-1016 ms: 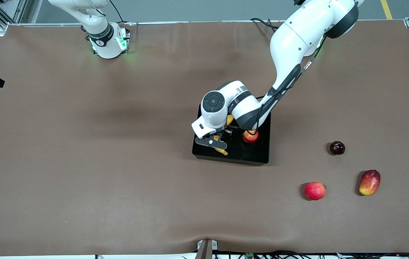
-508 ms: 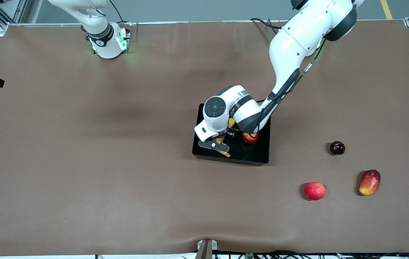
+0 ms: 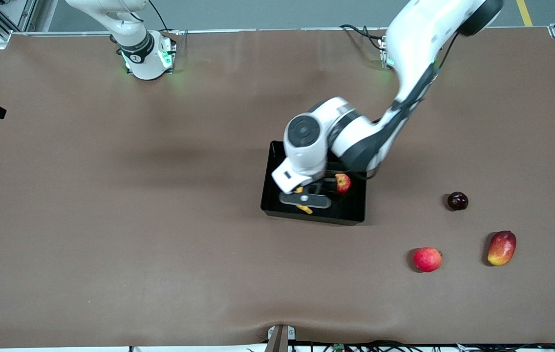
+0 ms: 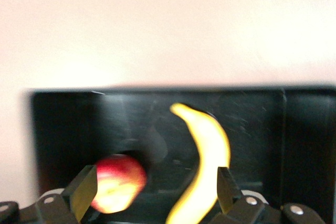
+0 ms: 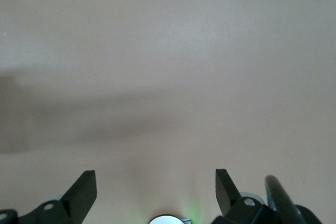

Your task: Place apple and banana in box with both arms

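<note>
The black box (image 3: pixel 336 218) sits mid-table. The red-yellow apple (image 3: pixel 342 183) and the yellow banana (image 3: pixel 304 209) both lie in it, side by side; the arm hides most of the banana in the front view. My left gripper (image 3: pixel 305 199) hangs over the box, open and empty. In the left wrist view its fingers (image 4: pixel 84 187) stand wide above the apple (image 4: pixel 116 182) and the banana (image 4: pixel 210 150), touching neither, with the box wall (image 4: pixel 68 129) around them. My right gripper (image 5: pixel 155 184) is open and empty over bare table near its own base; that arm waits.
Three fruits lie on the table toward the left arm's end, outside the box: a pinkish-red round fruit (image 3: pixel 427 259), a red-yellow mango (image 3: pixel 501 248) and a small dark round fruit (image 3: pixel 457 201). The right arm's base (image 3: pixel 148 58) stands at the table's edge.
My left gripper has risen over the box and turned, and the arm has drawn back toward its base. The apple shows more fully. The banana and apple stay in the box.
</note>
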### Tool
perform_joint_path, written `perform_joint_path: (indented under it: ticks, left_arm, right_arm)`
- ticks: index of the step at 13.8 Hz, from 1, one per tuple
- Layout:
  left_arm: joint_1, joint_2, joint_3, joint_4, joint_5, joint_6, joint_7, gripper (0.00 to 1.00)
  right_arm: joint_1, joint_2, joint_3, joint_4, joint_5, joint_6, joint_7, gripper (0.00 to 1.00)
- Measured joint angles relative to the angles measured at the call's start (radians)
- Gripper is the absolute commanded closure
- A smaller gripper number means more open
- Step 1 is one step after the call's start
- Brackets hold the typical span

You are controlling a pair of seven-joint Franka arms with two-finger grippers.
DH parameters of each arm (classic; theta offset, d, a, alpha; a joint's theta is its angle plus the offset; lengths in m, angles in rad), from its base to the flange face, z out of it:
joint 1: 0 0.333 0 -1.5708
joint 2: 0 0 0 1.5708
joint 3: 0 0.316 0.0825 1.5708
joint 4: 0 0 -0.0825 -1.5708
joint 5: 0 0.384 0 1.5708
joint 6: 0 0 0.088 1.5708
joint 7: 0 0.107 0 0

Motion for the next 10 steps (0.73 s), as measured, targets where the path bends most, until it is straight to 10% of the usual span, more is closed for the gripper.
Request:
perform_joint_path:
  ticks: [10]
  left_arm:
    - [0.266, -0.336, -0.002, -0.014, -0.043, -0.306, 0.007, 0.00]
  right_arm:
    - [0.000, 0.000, 0.000, 0.000, 0.001, 0.000, 0.000, 0.00]
